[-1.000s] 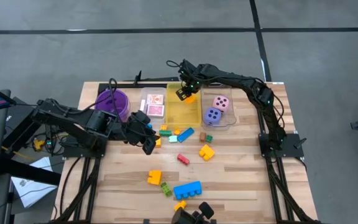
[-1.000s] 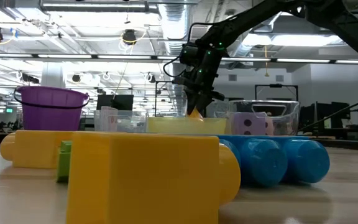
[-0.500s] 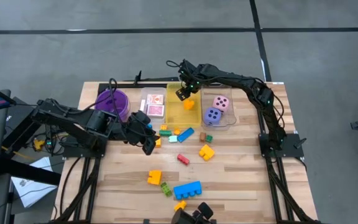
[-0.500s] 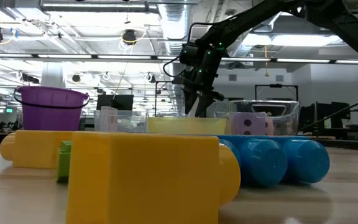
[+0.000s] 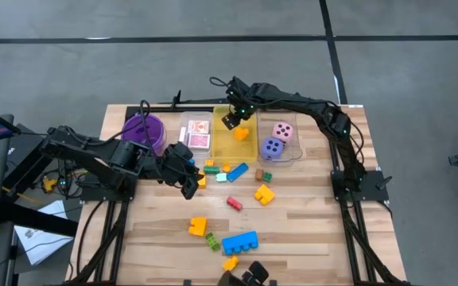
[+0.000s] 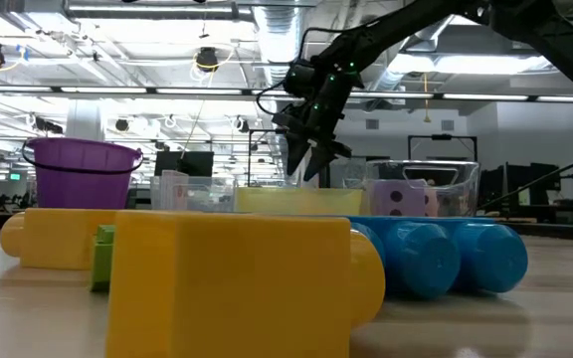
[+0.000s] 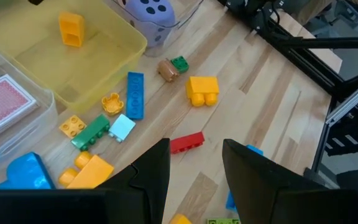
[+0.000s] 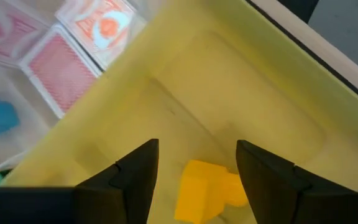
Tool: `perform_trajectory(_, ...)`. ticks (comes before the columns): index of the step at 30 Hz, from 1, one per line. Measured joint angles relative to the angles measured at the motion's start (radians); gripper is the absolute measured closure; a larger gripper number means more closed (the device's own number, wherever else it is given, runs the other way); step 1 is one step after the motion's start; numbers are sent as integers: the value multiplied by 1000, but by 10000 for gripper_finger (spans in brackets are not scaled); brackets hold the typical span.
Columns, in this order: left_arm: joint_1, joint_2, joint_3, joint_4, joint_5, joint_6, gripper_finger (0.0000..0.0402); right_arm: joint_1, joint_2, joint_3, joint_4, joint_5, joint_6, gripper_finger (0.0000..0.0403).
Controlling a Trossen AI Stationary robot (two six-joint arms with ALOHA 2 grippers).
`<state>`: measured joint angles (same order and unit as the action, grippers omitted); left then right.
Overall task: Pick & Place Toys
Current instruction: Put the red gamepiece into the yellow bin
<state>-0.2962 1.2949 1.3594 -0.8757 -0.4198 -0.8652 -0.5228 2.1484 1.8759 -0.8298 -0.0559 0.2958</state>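
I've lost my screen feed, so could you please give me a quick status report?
Right gripper open above the yellow bin, orange block lying inside it. Left gripper open, empty, beside the loose blocks. Nothing in the way.

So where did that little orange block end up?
From above, the orange block lies inside the yellow bin, between the card bin and the dice bin, under the right gripper.

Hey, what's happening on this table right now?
A two-armed robot is sorting toys into bins. The right end effector hangs open above the yellow bin, where an orange block lies on the floor, apparently just dropped. The left end effector waits open over the loose blocks in front of the bins, holding nothing. Two dice sit in the clear bin, and more blocks remain scattered on the table.
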Motion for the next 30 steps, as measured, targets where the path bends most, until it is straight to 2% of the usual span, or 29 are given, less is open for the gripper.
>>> perform_trajectory(14, 0, 0, 0, 1, 7, 79, 257, 88, -136, 0, -16, 1, 88, 195)
perform_trajectory(24, 0, -5, 0, -1, 25, 133, 257, 287, -155, 0, -145, 28, 128, 194)
perform_trajectory(30, -1, -51, 1, -16, 39, 151, 257, 385, -155, 0, -204, 54, 221, 174)
